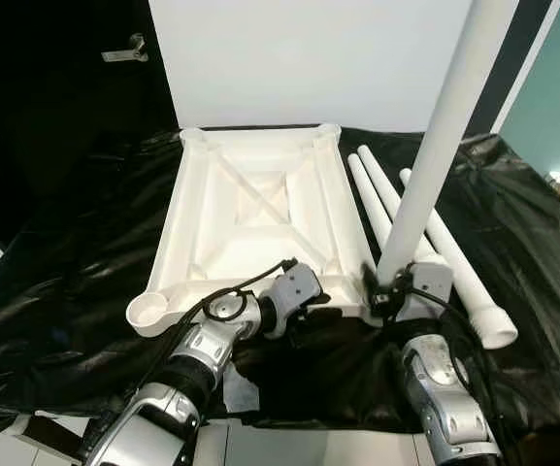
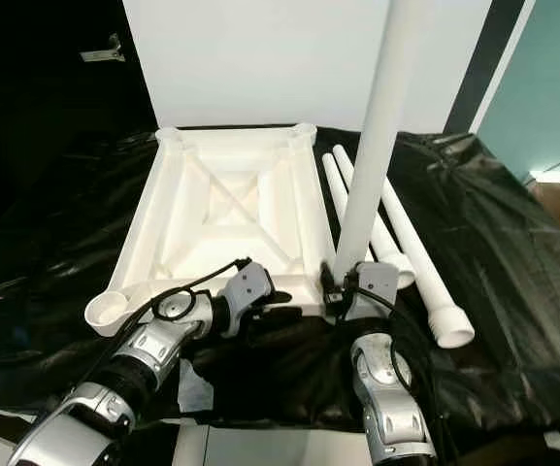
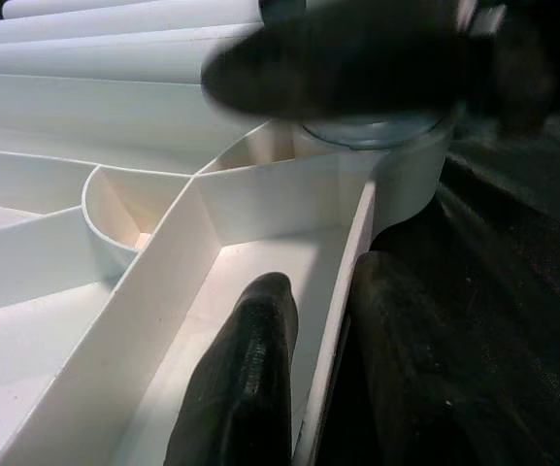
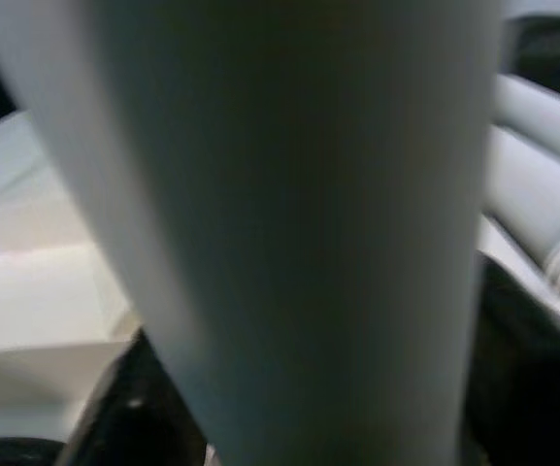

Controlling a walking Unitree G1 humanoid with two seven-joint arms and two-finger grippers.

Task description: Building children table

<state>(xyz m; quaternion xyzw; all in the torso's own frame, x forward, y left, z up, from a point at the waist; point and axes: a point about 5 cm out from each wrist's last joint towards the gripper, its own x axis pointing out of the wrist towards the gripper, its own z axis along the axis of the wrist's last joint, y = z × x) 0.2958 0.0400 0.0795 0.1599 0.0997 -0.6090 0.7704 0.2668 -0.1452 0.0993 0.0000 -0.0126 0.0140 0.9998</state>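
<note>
Left eye view gives you the white plastic table top [image 1: 250, 209] lying upside down on the black plastic sheet [image 1: 76, 243], ribs up, round leg sockets at its corners. Your right gripper [image 1: 388, 291] is clamped on the long white plastic table leg [image 1: 435, 146], which stands nearly upright, leaning a touch to the right, its lower end at the near right corner socket. Your left gripper [image 3: 309, 369] is pinching the table top's near edge wall, one finger [image 3: 246, 388] inside the rim, the other outside. Three spare white legs [image 1: 435, 233] lie side by side on the sheet, just right of the table top
</note>
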